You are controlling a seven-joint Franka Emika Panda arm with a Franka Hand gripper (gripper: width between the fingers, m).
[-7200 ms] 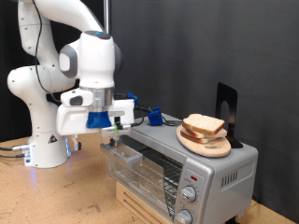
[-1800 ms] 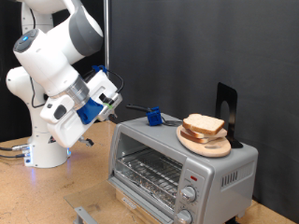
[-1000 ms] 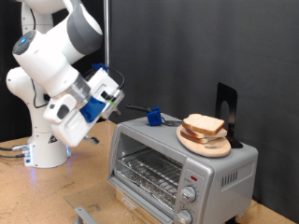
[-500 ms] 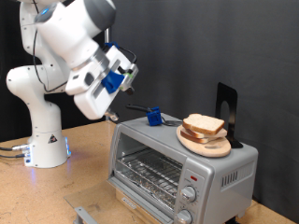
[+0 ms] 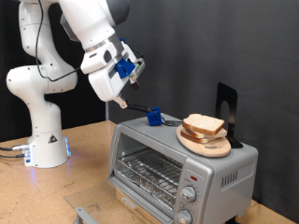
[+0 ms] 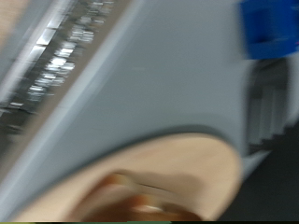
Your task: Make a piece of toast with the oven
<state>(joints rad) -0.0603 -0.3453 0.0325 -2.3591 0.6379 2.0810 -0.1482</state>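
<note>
The gripper (image 5: 124, 101) hung in the air above the oven's (image 5: 182, 168) left end, touching nothing. The piece of toast (image 5: 204, 125) lay on a wooden plate (image 5: 205, 145) atop the oven, whose door hung open.

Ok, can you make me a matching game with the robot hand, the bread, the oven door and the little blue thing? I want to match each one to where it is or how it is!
Things:
1. gripper
2. piece of toast
3. oven door
4. small blue object

Places or states:
A. open, folded down at the front
B. up in the air, above the oven's left end in the exterior view
C. on a round wooden board on the oven top
D. sitting on the oven top near its back edge

Pairs: 1-B, 2-C, 3-A, 4-D
</note>
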